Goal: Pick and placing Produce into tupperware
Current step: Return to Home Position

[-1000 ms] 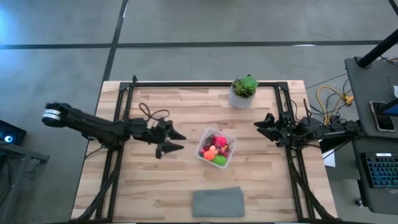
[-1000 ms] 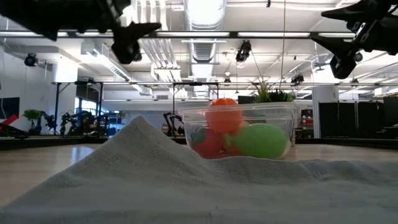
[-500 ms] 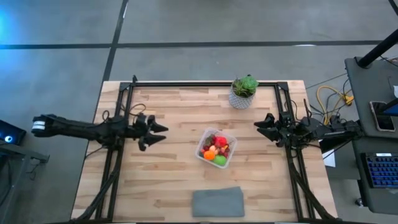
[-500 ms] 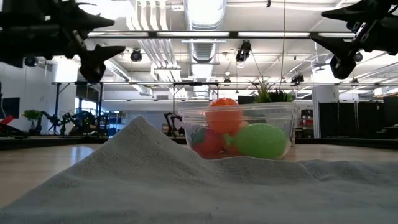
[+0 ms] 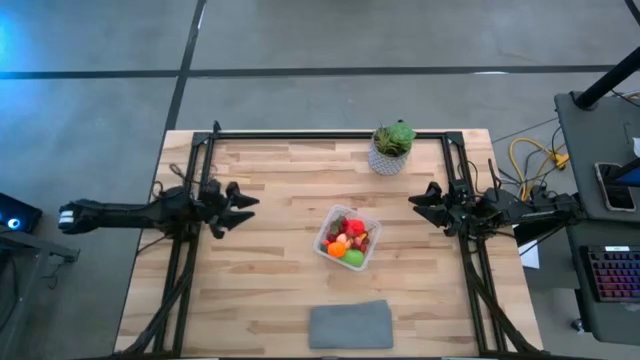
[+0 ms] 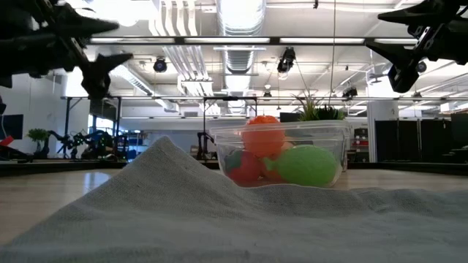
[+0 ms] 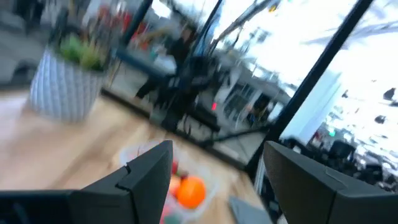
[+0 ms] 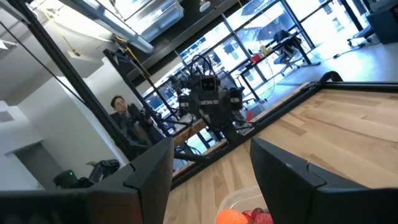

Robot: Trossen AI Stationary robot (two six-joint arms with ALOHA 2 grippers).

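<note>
The clear tupperware tub (image 5: 348, 239) stands on the wooden table right of centre, holding the toy produce (image 5: 346, 240): green, red, orange pieces. In the low view the tub (image 6: 289, 153) shows an orange piece (image 6: 263, 137) on top and a green one (image 6: 307, 166). My left gripper (image 5: 240, 209) is open and empty, high above the table's left side, far from the tub. My right gripper (image 5: 420, 205) is open and empty above the table's right side. The left wrist view shows the tub (image 7: 177, 183) past its fingers.
A leafy green plant in a white pot (image 5: 390, 148) stands at the far edge. A flat grey cloth (image 5: 350, 325) lies near the front edge, filling the low view's foreground (image 6: 219, 212). Black frame rails (image 5: 190, 190) run along both sides. A person (image 8: 121, 115) shows beyond the table.
My left gripper has drawn back from beside the tub toward the table's left edge, staying open and empty. The tub and produce have stayed where they were.
</note>
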